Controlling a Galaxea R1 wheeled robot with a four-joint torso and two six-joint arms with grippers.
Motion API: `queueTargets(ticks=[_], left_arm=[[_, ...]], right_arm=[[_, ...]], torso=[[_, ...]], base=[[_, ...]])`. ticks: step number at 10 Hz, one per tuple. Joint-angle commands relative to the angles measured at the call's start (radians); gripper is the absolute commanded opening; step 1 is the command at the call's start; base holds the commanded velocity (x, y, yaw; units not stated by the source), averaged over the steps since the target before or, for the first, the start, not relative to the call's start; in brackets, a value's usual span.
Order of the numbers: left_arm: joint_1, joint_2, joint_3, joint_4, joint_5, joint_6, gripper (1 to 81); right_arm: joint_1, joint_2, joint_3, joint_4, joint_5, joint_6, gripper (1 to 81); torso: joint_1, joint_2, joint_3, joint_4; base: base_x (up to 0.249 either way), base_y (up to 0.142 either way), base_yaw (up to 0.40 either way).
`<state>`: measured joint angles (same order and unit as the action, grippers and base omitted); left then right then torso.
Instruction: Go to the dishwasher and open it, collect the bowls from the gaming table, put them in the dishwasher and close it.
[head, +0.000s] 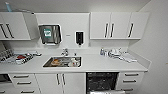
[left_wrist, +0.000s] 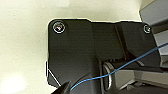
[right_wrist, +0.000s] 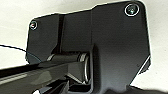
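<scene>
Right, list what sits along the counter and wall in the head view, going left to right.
Dish rack → paper towel dispenser → tap above the sink → black soap dispenser → clutter of items near the right corner. Below the counter, the dishwasher stands open.

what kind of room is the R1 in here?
Likely an office kitchenette: a white counter with an inset steel sink, white wall cupboards, and an open under-counter dishwasher with a dark racked interior.

The dishwasher (head: 102, 81) door is cut off by the head view's lower edge. Items in the sink (head: 62, 61) and the counter (head: 105, 63) clutter are too blurred to identify.
</scene>
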<state>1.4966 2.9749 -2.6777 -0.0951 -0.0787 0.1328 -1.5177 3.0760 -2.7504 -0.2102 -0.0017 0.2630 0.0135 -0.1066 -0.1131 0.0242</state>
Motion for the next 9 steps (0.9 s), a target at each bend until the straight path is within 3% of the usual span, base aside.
queueTargets(ticks=[1,9], left_arm=[[-0.049,-0.013,0.004,-0.003,0.051,0.008,81.1],[-0.049,-0.014,0.004,0.003,0.053,0.008,81.1]], right_arm=[[0.052,0.005,0.008,0.012,-0.052,-0.001,81.1],[0.063,0.006,0.008,0.012,-0.04,0.001,81.1]], torso=[[0.0,0.0,0.0,0.0],[0.0,0.0,0.0,0.0]], base=[[0.0,0.0,0.175],[0.0,0.0,0.253]])
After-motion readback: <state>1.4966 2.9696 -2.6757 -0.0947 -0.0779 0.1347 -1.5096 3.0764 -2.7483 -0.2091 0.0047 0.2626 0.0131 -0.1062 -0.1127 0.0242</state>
